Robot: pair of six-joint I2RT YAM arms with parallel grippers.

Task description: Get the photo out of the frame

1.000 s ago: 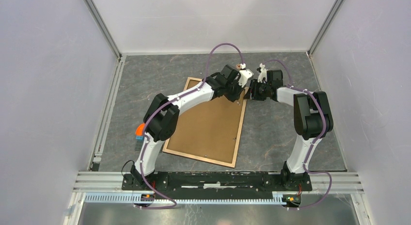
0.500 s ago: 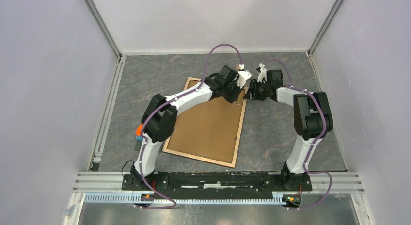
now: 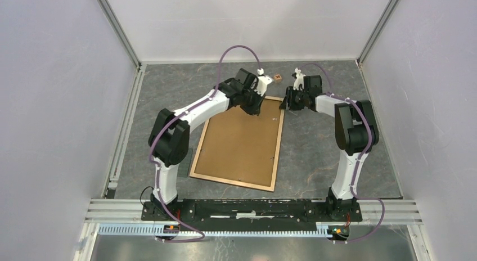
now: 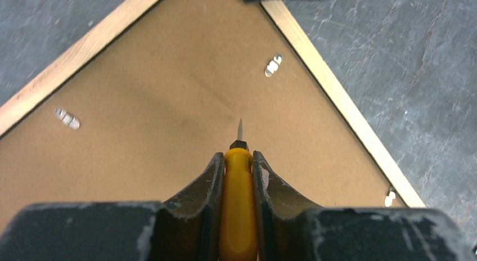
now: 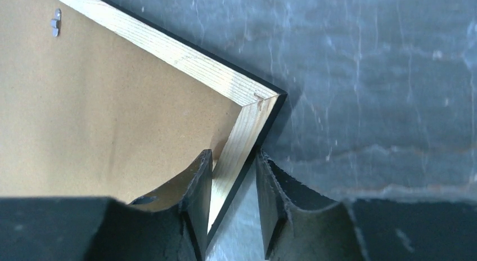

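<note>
The frame [image 3: 239, 140] lies face down on the grey floor, brown fibreboard back up, edged in light wood. The photo is hidden under the back. My left gripper [image 3: 256, 106] hovers over the frame's far end and is shut on a yellow-handled screwdriver [image 4: 238, 205], its thin blade pointing at the back board [image 4: 169, 103]. My right gripper [image 3: 285, 103] is at the frame's far right corner. In the right wrist view its fingertips [image 5: 205, 165] pinch the wood rim [image 5: 247, 120], one finger inside and one outside.
Small metal retaining tabs [image 4: 273, 65] sit along the board's edges, another [image 4: 67, 118] at the left, one [image 5: 55, 22] in the right wrist view. A small brown block [image 3: 278, 78] lies beyond the frame. A dark grey baseplate [image 3: 184, 170] lies at the frame's near left corner.
My left arm swung left with the screwdriver. The frame's far end shifted and turned slightly, and my right gripper moved with its corner. The baseplate now shows.
</note>
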